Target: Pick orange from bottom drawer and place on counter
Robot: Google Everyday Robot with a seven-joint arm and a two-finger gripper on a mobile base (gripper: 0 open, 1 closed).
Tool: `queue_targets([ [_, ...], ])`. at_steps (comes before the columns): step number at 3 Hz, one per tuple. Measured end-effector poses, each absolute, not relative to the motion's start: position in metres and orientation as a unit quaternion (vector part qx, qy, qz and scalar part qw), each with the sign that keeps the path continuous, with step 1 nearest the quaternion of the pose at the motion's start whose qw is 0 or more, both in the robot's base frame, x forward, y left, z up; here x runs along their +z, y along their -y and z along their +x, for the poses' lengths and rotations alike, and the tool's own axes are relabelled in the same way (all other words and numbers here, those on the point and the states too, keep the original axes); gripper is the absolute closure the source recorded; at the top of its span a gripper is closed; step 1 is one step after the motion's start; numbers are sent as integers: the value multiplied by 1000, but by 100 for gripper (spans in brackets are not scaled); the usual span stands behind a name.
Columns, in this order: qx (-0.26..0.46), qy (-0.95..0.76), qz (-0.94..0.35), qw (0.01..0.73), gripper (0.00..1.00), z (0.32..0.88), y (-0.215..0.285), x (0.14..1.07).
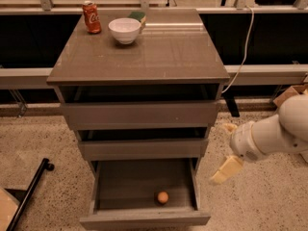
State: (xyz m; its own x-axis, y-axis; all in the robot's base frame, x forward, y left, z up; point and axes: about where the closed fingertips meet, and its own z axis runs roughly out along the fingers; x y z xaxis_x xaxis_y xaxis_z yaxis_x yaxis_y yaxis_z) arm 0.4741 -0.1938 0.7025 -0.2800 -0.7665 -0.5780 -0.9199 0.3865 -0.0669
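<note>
The orange (163,197) lies on the floor of the open bottom drawer (144,220), near its front wall and a little right of centre. The counter (144,57) tops the cabinet above the two shallower drawers. My gripper (220,154) is to the right of the cabinet, outside the drawer, at about the height of the bottom drawer's top edge. Its pale fingers (226,170) are spread apart and hold nothing. The gripper is up and to the right of the orange, not touching it.
A red soda can (91,17), a white bowl (124,30) and a green sponge (137,17) stand at the back left of the counter. A white cable (246,47) hangs at the right. A black bar (29,191) lies on the floor at the left.
</note>
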Motion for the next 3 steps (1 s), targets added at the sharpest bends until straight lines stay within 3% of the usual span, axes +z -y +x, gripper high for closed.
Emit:
queue_targets([
  [3,275,-805,-438,291,0,468,165,524],
])
